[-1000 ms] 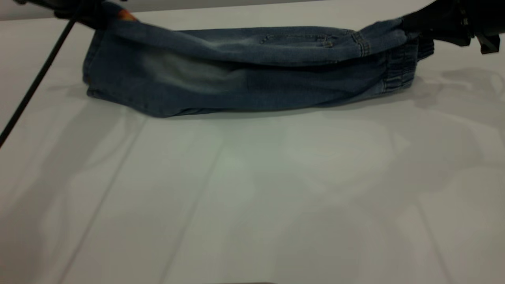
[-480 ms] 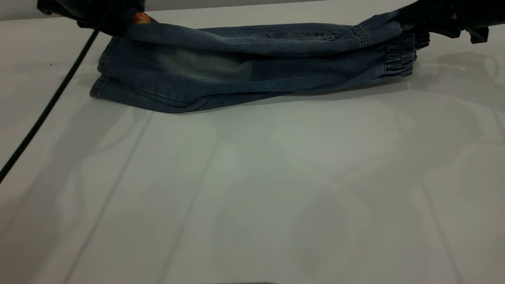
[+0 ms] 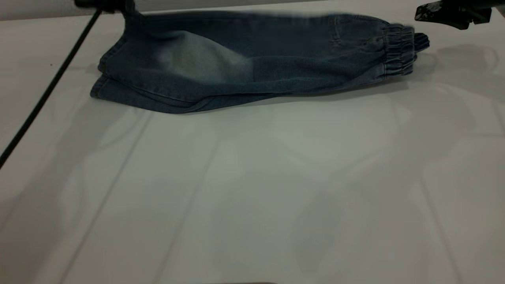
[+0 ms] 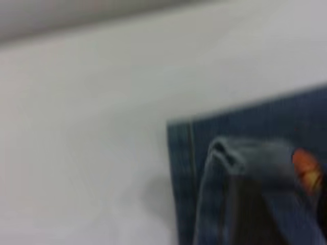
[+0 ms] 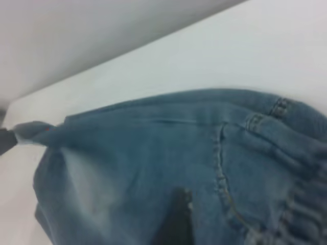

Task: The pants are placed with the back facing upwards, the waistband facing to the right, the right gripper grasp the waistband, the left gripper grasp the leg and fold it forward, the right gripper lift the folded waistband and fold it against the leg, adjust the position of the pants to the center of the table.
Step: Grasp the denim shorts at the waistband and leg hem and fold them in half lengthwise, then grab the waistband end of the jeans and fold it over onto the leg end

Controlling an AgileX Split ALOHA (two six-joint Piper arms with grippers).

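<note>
The pants (image 3: 256,67) lie folded lengthwise at the far side of the table (image 3: 252,189), with the elastic waistband (image 3: 398,51) to the right. My left gripper (image 3: 127,8) at the far left is opening at the hem of the leg (image 4: 240,158), releasing that lifted corner. A bit of orange print (image 4: 306,171) shows beside its fingers. My right gripper (image 3: 424,14) hovers open above and to the right of the waistband, apart from it. One dark finger (image 5: 176,219) hangs over the denim near a back pocket seam (image 5: 219,168).
The left gripper's thin black cable (image 3: 47,90) slants down across the table's left side. A wall edge runs behind the table's far rim (image 3: 236,4). Bare white tabletop stretches in front of the pants.
The right gripper has let go of the waistband, and the upper layer has dropped onto the lower one. The left gripper has carried the leg corner to the right and farther back.
</note>
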